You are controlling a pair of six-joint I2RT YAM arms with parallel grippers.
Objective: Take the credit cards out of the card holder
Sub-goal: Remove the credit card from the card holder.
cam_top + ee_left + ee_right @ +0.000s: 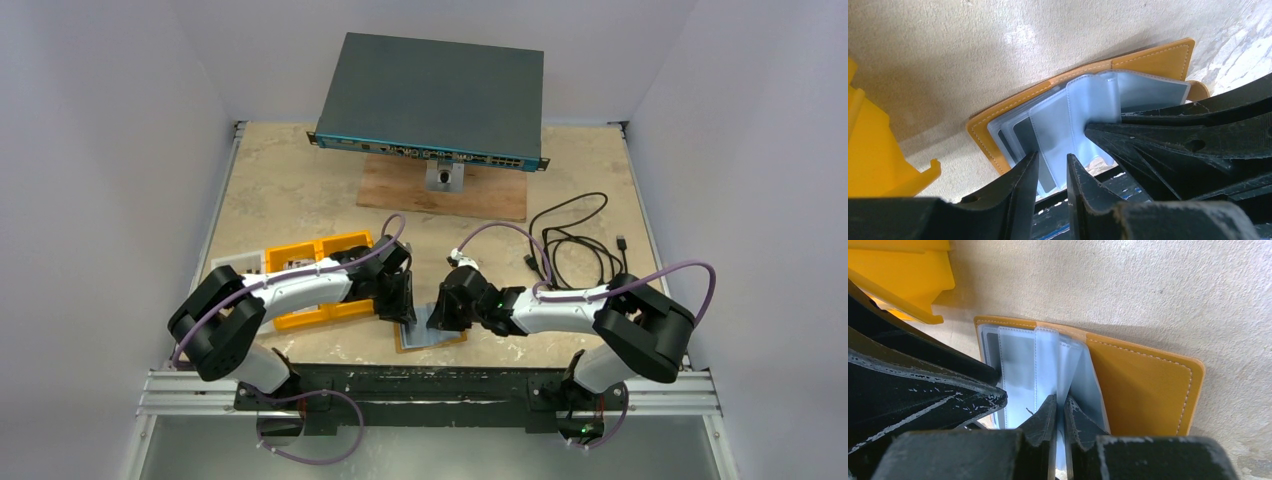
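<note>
Card holder (pixel 1148 385) open on desk (pixel 300 190); arms bent low over it, right fingers (pixel 1040 425) pinching a sleeve (pixel 1048 370), left fingers (pixel 1020 190) parted; cards (pixel 1025 134) mostly hidden.

- Your left arm (pixel 290 288) reaches forward and bends inward at the elbow; your right arm (pixel 560 308) mirrors it, so the two wrists nearly meet at the middle.
- Your left claw (pixel 1053 156) points downward; its fingers stand a narrow gap apart.
- Your right claw (pixel 1060 399) points downward too; its fingers are pinched together on a pale-blue sleeve (pixel 1047 360).
</note>
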